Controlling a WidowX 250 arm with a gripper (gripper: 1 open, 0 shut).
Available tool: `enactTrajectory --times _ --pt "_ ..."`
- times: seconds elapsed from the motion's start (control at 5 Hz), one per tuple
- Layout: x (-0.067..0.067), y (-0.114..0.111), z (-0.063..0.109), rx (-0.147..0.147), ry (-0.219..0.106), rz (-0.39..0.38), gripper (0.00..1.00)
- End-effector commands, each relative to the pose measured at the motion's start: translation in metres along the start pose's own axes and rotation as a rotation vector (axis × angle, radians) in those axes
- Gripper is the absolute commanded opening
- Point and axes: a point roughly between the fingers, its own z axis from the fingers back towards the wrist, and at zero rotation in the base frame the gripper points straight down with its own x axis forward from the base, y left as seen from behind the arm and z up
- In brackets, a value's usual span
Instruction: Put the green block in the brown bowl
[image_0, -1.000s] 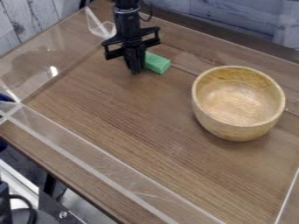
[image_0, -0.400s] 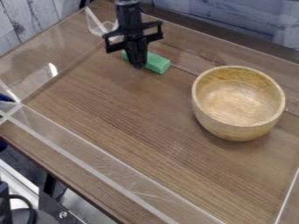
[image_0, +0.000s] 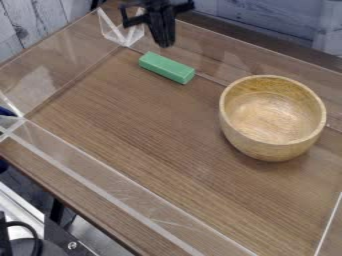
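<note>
The green block (image_0: 167, 68) lies flat on the wooden table (image_0: 147, 140), left of centre toward the back. My gripper (image_0: 163, 38) hangs above and just behind it, near the top edge of the view. Its fingers are shut with nothing between them, and they are clear of the block. The brown bowl (image_0: 273, 117) stands upright on the right side of the table, about a third of a bowl's width from the block. Its inside shows nothing in it.
A low clear plastic wall (image_0: 80, 165) rims the table along the front and left sides. A white plank wall (image_0: 34, 25) stands at the back left. Dark cables and frame parts (image_0: 27, 235) sit below the front left corner.
My gripper has risen from table level at the block toward the top of the view. The block stays on the table, now fully uncovered.
</note>
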Motion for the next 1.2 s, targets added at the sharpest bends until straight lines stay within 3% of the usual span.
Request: enactTrajectory --times 0.0,0.2,0.4,1.0 --pt "-0.016 -0.011 0.034 -0.053 -0.068 -0.058 0.00" --pt "-0.008 -0.011 0.027 -0.049 -0.076 -0.045 0.00" --pt "0.001 -0.012 0.018 -0.044 -0.085 -0.028 1.00" --pt "0.029 -0.010 -0.014 -0.022 -0.127 0.079 1.00"
